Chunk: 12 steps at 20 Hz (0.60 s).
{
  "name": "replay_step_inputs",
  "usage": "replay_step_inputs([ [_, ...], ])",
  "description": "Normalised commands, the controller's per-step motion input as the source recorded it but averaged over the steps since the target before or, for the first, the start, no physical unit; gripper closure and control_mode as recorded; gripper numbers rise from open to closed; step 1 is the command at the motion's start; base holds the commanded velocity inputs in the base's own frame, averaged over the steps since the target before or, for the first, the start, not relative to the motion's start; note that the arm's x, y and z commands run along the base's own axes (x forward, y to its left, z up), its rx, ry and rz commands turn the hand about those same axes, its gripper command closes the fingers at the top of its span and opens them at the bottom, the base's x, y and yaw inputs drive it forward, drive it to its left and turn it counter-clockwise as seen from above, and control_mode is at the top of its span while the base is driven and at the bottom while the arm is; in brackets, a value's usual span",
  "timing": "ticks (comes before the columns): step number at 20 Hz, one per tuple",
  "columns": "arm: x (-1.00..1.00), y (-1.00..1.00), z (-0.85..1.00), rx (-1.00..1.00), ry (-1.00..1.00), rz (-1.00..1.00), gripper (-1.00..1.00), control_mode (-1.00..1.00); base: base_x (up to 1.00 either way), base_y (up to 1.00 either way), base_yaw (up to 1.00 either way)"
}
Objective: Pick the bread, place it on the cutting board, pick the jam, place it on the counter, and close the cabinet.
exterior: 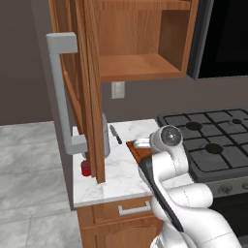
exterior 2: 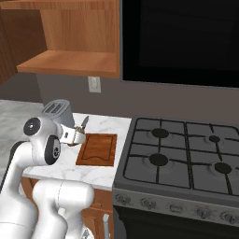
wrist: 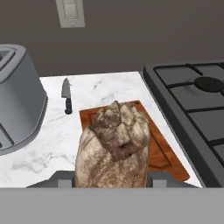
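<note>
A: Where is the bread (wrist: 113, 146)?

B: In the hand view it sits between the fingers of the gripper (wrist: 112, 177), which is clenched on it. The crusty brown lump covers the near part of the cutting board (wrist: 168, 155).

A: So it is not down on the board?

B: I cannot tell whether it touches. The board lies flat on the counter (wrist: 105, 89), its right edge just beside the stove (wrist: 197, 103). From the right base view the cutting board (exterior 2: 98, 149) is bare wood, with the hand at its far left corner.

A: What else is on the marble?

B: A toaster (wrist: 17, 100) on the left, and a knife (wrist: 66, 97) lying between the toaster and the board, its blade pointing to the far wall. A wall socket (wrist: 70, 12) is above it.

A: And the jam (exterior: 85, 168)?

B: In the left base view the red jar stands on the counter (exterior: 121, 177) near its left edge, partly hidden by the open door of the cabinet (exterior: 140, 43). The door (exterior: 89, 87) swings out over the counter, its grey bar handle (exterior: 60, 92) facing left.

A: Anything in the cabinet?

B: The wooden shelf (exterior 2: 70, 63) shows bare in the right base view.
</note>
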Motion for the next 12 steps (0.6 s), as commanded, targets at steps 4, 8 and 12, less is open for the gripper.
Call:
replay_step_inputs([
  [4,0.2,0.0,-0.27,0.0,-0.07,0.0,1.0,-1.0,0.0,0.0,0.0],
  [8,0.2,0.0,-0.29,0.0,-0.06,0.0,1.0,-1.0,0.0,0.0,0.0],
  [12,0.13,0.0,-0.28,0.0,-0.05,0.0,1.0,-1.0,0.0,0.0,0.0],
])
